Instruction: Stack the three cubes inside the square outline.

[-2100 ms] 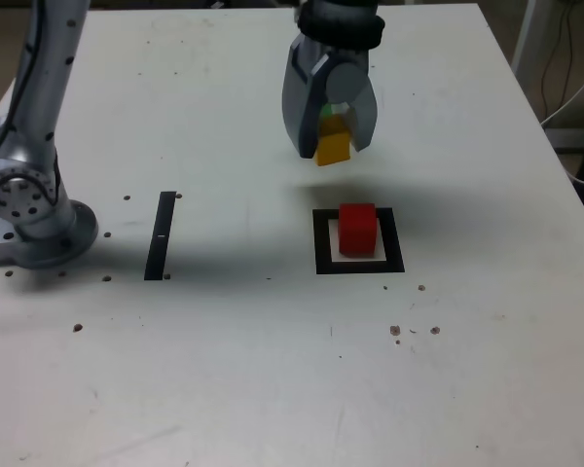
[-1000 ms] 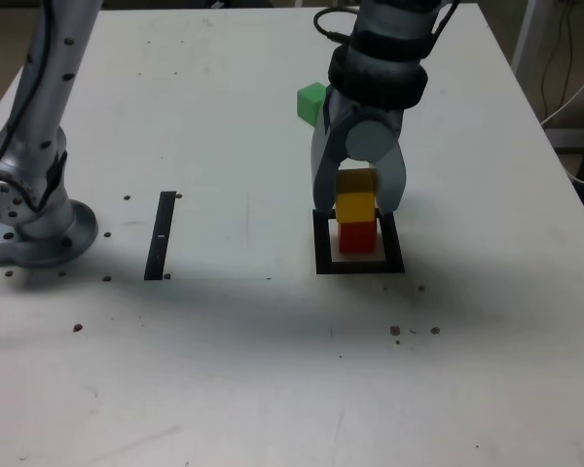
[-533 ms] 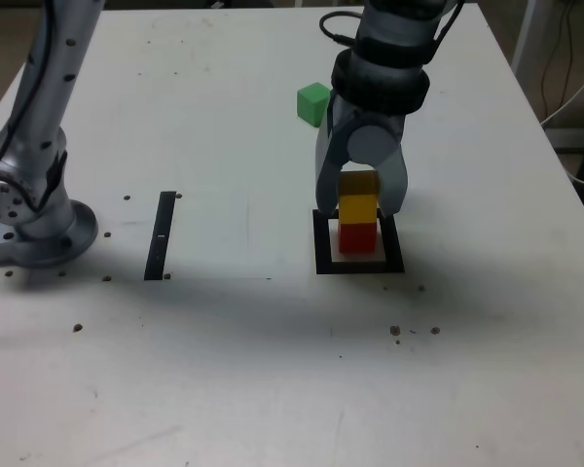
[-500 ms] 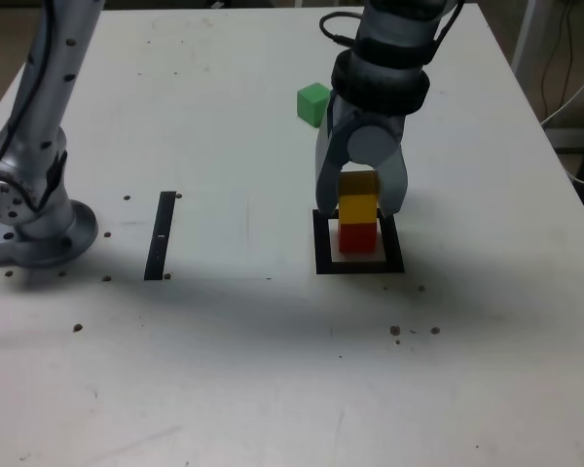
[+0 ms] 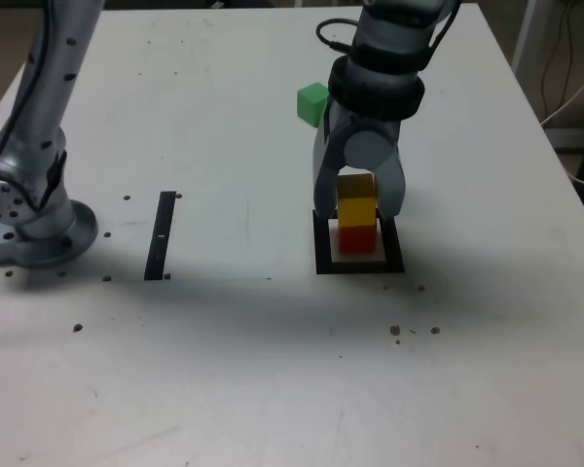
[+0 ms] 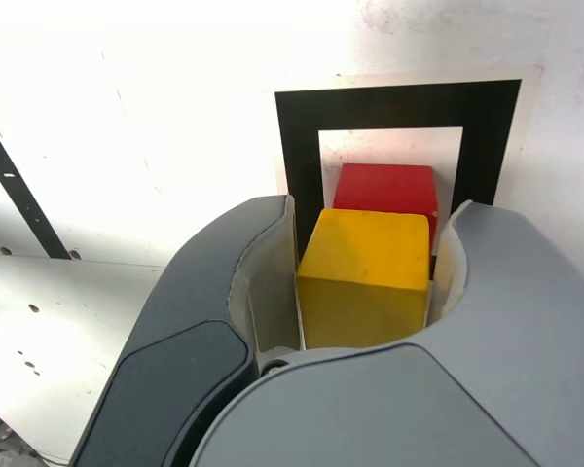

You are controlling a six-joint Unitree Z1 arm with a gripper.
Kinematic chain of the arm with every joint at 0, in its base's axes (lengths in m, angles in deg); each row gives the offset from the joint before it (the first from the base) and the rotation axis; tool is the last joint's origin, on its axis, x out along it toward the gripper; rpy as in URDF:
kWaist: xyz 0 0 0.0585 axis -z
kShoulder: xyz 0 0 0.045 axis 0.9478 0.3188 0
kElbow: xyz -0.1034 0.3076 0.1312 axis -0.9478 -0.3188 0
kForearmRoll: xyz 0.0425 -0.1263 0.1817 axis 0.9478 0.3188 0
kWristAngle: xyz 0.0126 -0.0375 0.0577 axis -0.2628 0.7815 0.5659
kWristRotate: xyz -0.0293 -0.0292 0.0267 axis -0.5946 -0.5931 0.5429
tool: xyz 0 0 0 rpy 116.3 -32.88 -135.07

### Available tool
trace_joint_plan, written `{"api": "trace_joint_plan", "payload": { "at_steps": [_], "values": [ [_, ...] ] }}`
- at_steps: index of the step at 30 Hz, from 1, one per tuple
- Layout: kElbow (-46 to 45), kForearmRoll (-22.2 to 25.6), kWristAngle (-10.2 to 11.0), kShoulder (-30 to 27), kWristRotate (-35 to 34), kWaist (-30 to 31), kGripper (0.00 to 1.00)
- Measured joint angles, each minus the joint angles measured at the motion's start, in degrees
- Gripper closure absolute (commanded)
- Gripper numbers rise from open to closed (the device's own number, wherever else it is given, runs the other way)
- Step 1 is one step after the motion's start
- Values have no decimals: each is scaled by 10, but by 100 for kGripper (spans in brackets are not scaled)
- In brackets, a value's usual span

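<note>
Pincer (image 6: pixel 365 268) straddles yellow cube (image 6: pixel 362 277), gripped or freed, cannot tell; red cube (image 6: pixel 387 190) lies beneath its tips, presumably centred in square outline (image 6: pixel 399 102) as stack base.

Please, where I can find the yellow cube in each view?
Exterior view: the yellow cube is right of the centre, on top of the red cube.
Wrist view: it is just below the picture's middle, between the gripper's fingers.
Shared landmark: the black square outline around the red cube.
</note>
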Motion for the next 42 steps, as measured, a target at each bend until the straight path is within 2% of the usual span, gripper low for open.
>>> {"api": "trace_joint_plan", "payload": {
  "at_steps": [11,16,24,27,34,42],
  "values": [
    [-5,-2,-2,-2,0,-1,2],
    [-7,2,1,-22,0,-1,1],
    [-15,36,27,-82,0,-22,1],
    [-18,51,35,-96,6,-39,1],
    [-28,54,36,-107,48,-96,1],
    [-32,51,45,-100,127,-193,1]
  ]
}}
